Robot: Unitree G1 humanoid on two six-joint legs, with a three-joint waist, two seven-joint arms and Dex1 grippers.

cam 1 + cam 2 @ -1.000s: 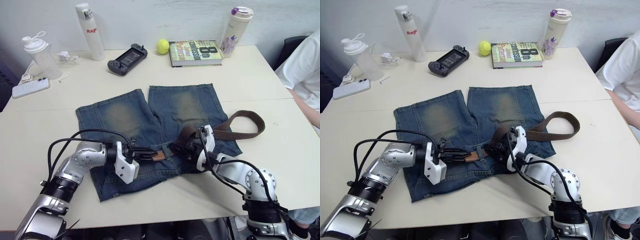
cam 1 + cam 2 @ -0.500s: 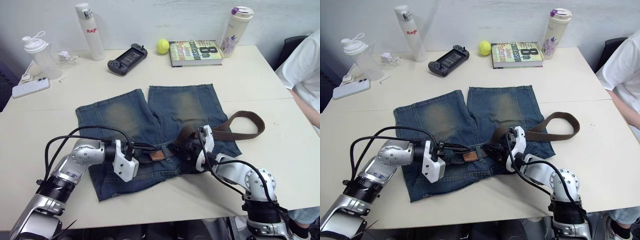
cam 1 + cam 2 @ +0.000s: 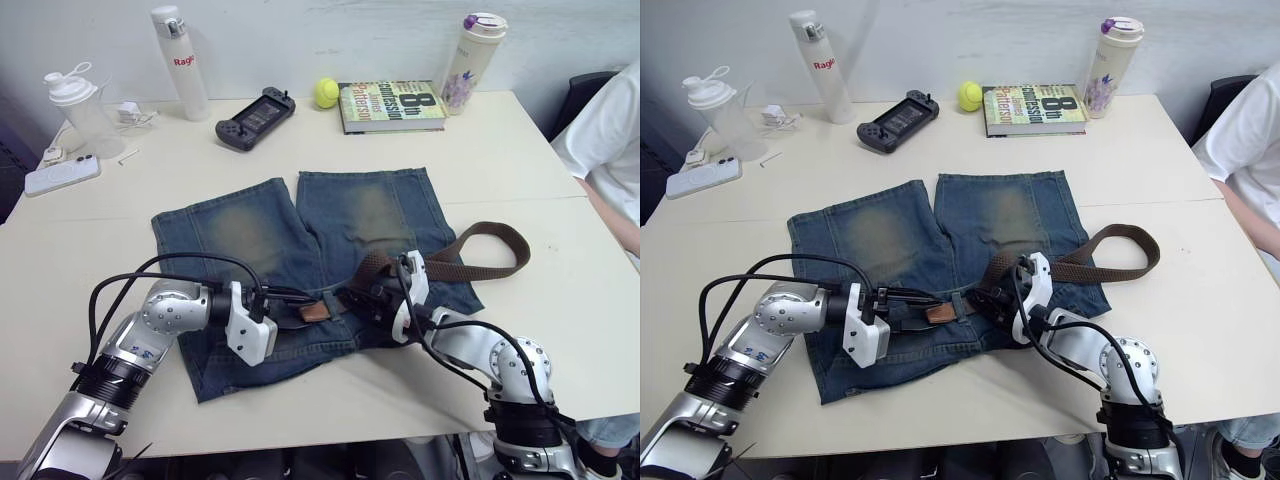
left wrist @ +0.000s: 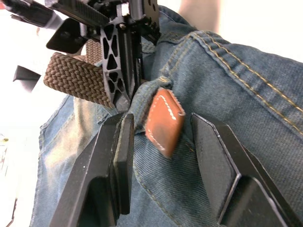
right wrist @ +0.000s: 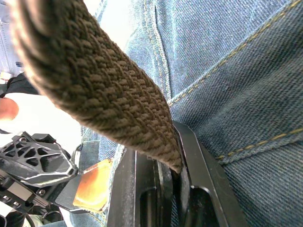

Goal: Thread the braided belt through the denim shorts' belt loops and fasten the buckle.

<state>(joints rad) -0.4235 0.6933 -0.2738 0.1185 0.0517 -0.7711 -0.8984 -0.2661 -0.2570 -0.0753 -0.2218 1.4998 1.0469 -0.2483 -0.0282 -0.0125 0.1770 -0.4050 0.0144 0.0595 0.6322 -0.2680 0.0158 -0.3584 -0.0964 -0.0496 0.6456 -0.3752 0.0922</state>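
Faded blue denim shorts (image 3: 300, 240) lie flat mid-table. Left gripper (image 4: 161, 137), fingers spread, straddles the tan leather tip (image 4: 163, 123) at the waistband. Right gripper (image 3: 366, 298) is clamped on the dark-brown braided belt (image 3: 480, 250), which loops rightward.

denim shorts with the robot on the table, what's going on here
The robot is working a braided belt into the denim shorts at the waistband. Its right gripper is shut on the belt, while the open left gripper straddles the belt's tan leather tip. Most of the belt lies looped beside the shorts, unthreaded.
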